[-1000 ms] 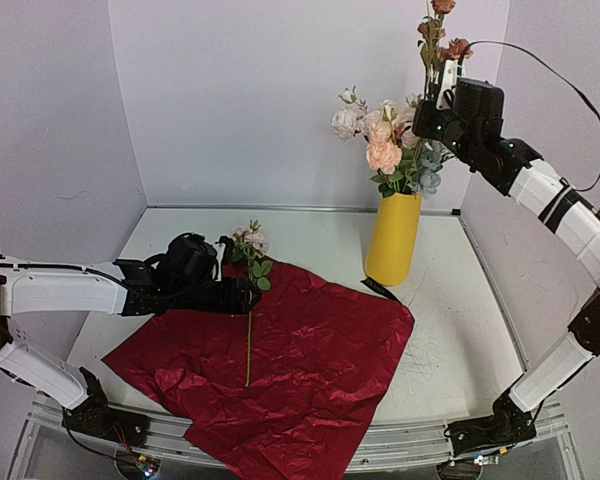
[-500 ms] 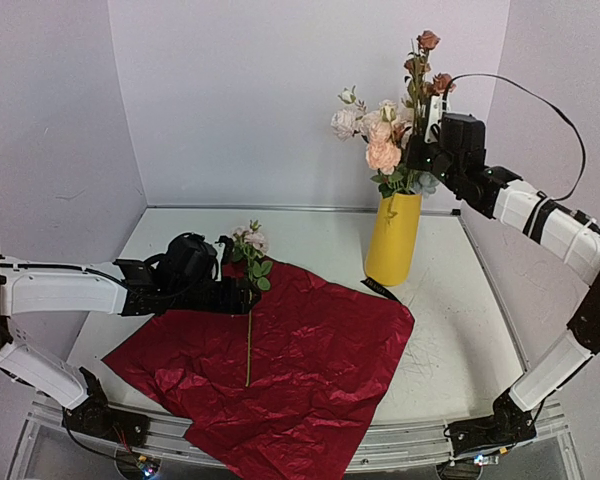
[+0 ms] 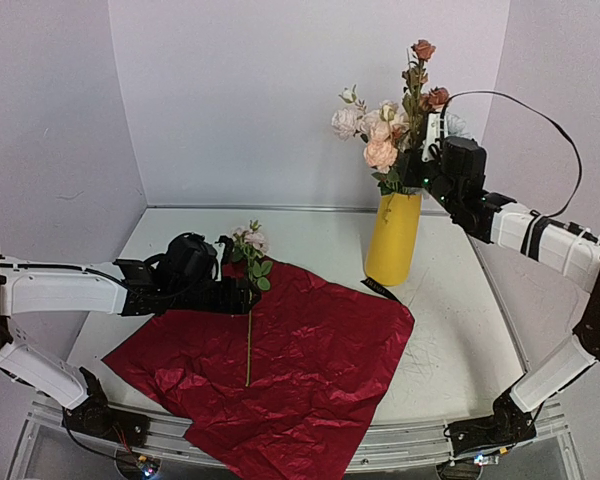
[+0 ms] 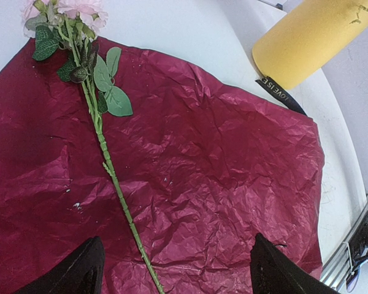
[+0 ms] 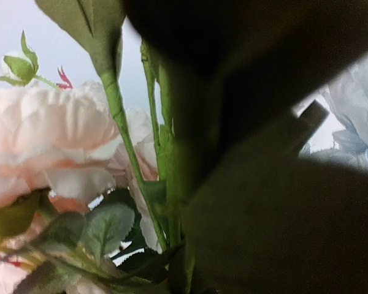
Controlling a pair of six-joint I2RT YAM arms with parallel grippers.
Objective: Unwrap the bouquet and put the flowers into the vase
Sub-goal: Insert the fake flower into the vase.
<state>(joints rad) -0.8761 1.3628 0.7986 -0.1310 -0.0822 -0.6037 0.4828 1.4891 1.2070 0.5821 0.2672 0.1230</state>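
From my station I take the yellow vase (image 3: pixel 393 238) as my mark; it stands upright toward the back of the table (image 3: pixel 460 340). A bunch of flowers (image 3: pixel 381 152) in white, peach and pale blue is already in it. Right above the vase mouth, on its right side, my right gripper (image 3: pixel 425 155) is pressed together on the rusty-brown flower (image 3: pixel 423 50), whose blooms stand higher than the rest. In the right wrist view its green stem (image 5: pixel 165 153) runs just beside one dark finger (image 5: pixel 276 202), with pale petals close behind. Left of the vase and nearer the arm bases, the red wrapping paper (image 3: pixel 310 370) lies spread flat. A black ribbon (image 3: pixel 380 290) lies at the foot of the vase, at the paper's corner. One pink flower (image 3: pixel 250 240) lies on the paper well to the vase's left, bloom toward the back wall. My left gripper (image 3: pixel 244 296) hangs over its stem with the jaws spread wide. The left wrist view has the stem (image 4: pixel 110 171) running down between the two fingertips (image 4: pixel 86 272). I cannot tell whether they touch it.
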